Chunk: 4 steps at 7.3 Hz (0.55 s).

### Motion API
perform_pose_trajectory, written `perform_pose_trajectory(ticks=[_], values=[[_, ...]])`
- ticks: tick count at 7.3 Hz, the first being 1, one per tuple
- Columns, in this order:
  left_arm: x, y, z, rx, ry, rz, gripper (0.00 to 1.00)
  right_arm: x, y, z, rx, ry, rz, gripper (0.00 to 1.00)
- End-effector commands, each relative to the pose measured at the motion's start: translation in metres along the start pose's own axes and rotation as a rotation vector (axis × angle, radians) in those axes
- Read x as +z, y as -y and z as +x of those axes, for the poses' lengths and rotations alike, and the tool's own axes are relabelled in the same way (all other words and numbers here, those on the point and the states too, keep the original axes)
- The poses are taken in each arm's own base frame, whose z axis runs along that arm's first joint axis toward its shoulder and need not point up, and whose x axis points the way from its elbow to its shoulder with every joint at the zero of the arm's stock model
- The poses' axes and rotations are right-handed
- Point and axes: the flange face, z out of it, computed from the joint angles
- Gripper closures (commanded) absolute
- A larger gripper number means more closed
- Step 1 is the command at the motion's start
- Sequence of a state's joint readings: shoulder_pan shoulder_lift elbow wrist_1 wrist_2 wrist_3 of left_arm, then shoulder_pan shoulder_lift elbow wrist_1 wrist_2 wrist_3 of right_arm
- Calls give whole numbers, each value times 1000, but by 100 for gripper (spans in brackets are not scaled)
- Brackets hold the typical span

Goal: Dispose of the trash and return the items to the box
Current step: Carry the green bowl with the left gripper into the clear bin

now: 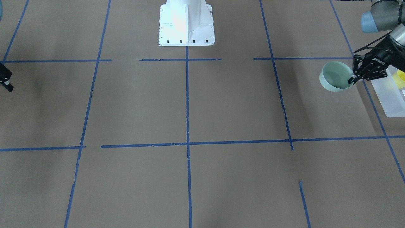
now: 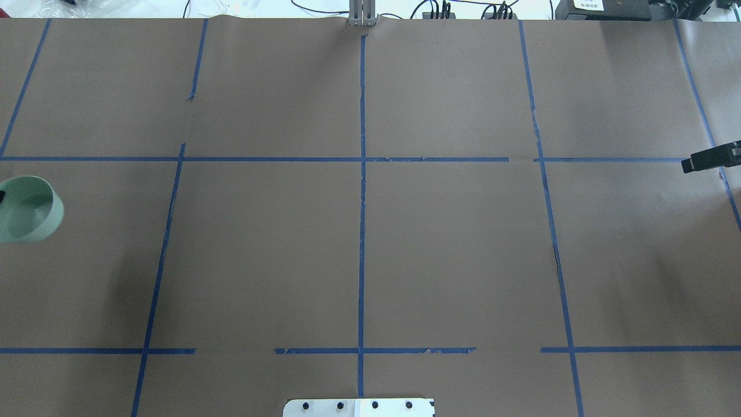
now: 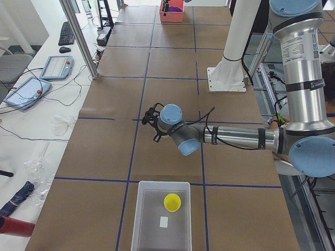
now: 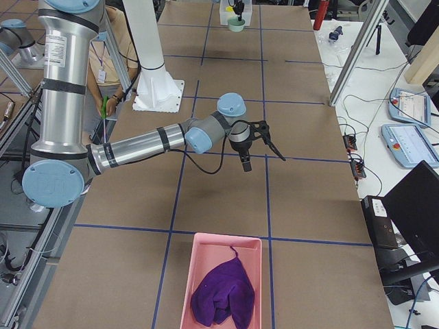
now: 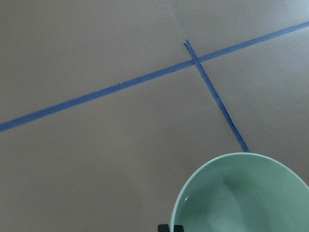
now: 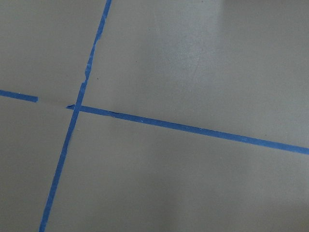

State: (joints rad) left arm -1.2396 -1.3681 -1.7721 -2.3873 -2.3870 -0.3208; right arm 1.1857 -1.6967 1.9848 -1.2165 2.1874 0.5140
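My left gripper is shut on the rim of a pale green bowl and holds it above the table, beside the translucent white box. The bowl also shows at the overhead view's left edge and in the left wrist view. The yellow cup stands inside the box, next to a small white slip. My right gripper is open and empty above bare table at the other end; only its tip shows in the overhead view.
A pink bin with a purple cloth stands at the table's end on my right. My white base is at the middle of my side. Blue tape lines cross the brown table. Tablets and cables lie along the operators' side.
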Motion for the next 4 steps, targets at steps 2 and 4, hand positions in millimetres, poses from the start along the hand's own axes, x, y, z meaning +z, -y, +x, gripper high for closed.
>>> perform_pose_trajectory(ticks=[2, 4], values=[[-81, -24, -115, 154, 179, -49, 100, 1, 0, 0, -2, 0, -2, 0], [-97, -83, -196, 201, 231, -83, 100, 1, 0, 1, 0, -1, -2, 0]])
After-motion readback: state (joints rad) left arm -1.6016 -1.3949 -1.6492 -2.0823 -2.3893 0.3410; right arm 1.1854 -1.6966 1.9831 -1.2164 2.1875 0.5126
